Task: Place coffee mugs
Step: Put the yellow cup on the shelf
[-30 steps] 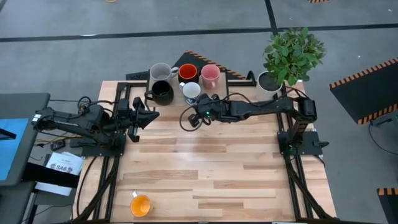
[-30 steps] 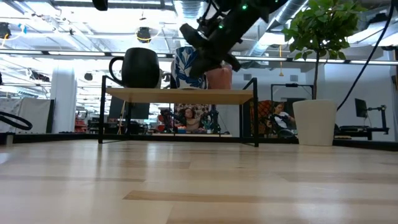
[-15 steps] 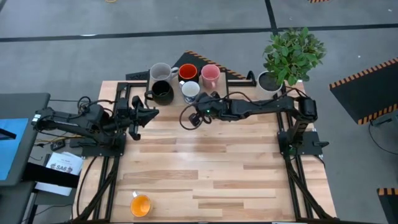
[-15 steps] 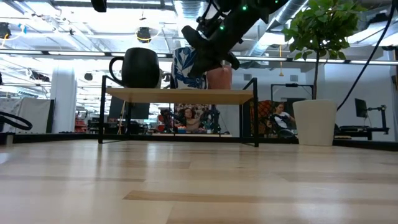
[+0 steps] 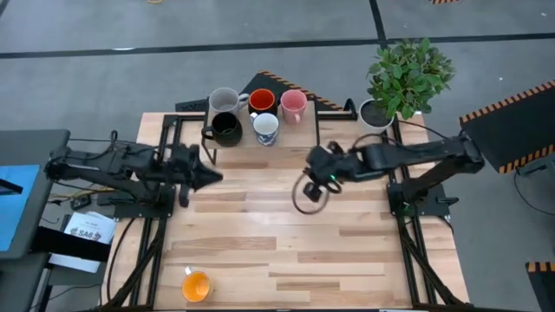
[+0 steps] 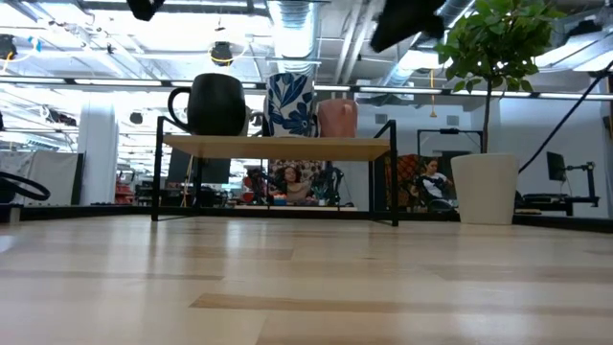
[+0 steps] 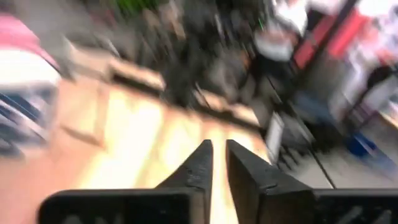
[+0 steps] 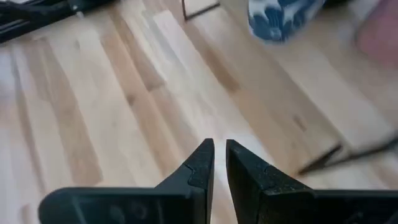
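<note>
Five coffee mugs stand on a low wooden shelf (image 5: pixel 286 130) at the table's far edge: grey (image 5: pixel 224 100), black (image 5: pixel 227 128), red-orange (image 5: pixel 262 101), pink (image 5: pixel 293 105) and white with a blue pattern (image 5: pixel 266 127). A yellow-orange mug (image 5: pixel 196 285) stands alone near the front left corner. My right gripper (image 8: pixel 219 152) hangs over the bare boards, right of and nearer than the shelf, slanting down, fingers close together and holding nothing. My left gripper (image 7: pixel 219 152) is moving by the left edge, level, fingers together and holding nothing.
A white pot with a green plant (image 5: pixel 381 111) stands at the far right corner. A black cable loop (image 5: pixel 308 195) hangs under my right arm. The arms' frames run along both side edges. Bare boards (image 5: pixel 277 243) fill the middle and front.
My right gripper has drawn back from the blue-patterned mug on the shelf, going up and toward the table's right and near edges; the mug stays upright on the shelf. My left gripper has turned and sunk a little, starting toward the near edge.
</note>
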